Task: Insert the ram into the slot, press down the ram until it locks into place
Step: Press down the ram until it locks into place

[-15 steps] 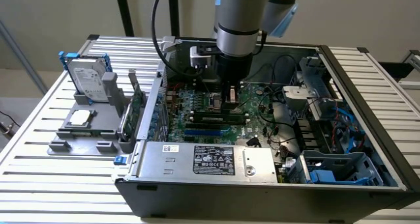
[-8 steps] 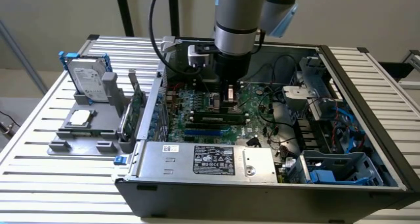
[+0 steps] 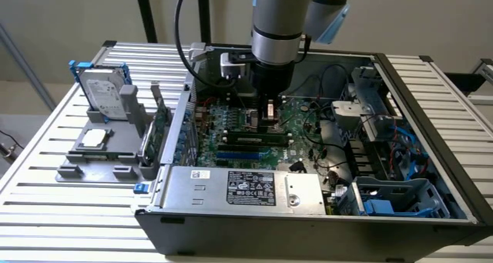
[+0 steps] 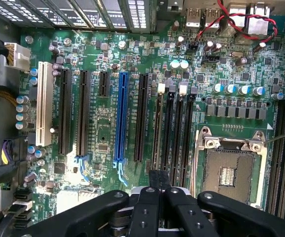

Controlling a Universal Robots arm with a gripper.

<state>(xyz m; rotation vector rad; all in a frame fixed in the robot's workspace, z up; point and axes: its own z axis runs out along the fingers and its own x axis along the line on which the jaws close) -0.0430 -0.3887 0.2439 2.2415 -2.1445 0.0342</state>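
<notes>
A slatted metal counter [image 3: 46, 159] carries an open computer case [image 3: 308, 228], and I reach down into it over the green motherboard [image 4: 103, 123]. My tool [image 4: 158, 190] is shut, its fingers pressed together, and it grips nothing. It hangs just above the black slot [image 4: 158, 126], beside the silver processor socket [image 4: 229, 170]. In the exterior view the ram [image 3: 254, 140] stands upright in a slot on the board, near my tool.

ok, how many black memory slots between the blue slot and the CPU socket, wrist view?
4, in a row beside the CPU socket: slot one, slot two, slot three, slot four. Gripper hides their ends.
</notes>
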